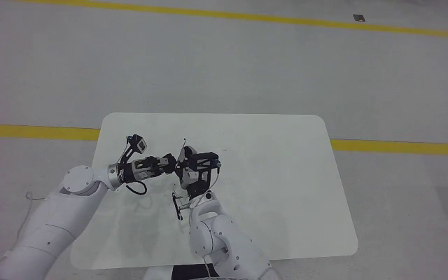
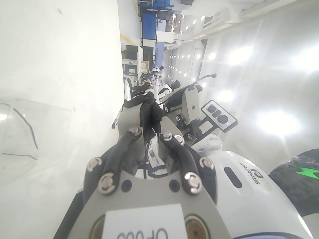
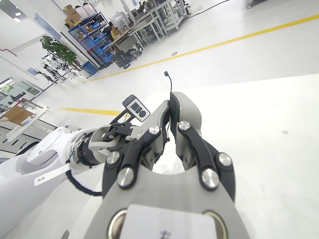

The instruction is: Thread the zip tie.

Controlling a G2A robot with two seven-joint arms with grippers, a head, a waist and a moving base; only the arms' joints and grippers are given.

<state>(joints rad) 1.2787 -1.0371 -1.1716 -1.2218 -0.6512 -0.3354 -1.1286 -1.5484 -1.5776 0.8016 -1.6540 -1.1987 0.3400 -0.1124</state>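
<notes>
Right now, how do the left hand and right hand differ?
Grip: the right hand is shut on the zip tie, head end poking out; the left hand is shut too, on what is unclear.
Direction: in the top view the left hand points sideways, the right hand away from the robot.
Shared: both over the table, tips nearly meeting.

You'll find both grippers above the left part of the table [image 1: 280,154], tip to tip. The left gripper [image 2: 149,101] is on the side of the table's left edge. The right gripper [image 3: 171,100] is on the side of its near edge. The zip tie [image 3: 171,85] is pinched between the right gripper's fingers. It juts past the fingertips towards the table's far edge, clear of the surface. A tray [image 2: 49,115] lies on the table, closer to the near edge than the grippers, with spare ties [image 2: 25,122] in it.
</notes>
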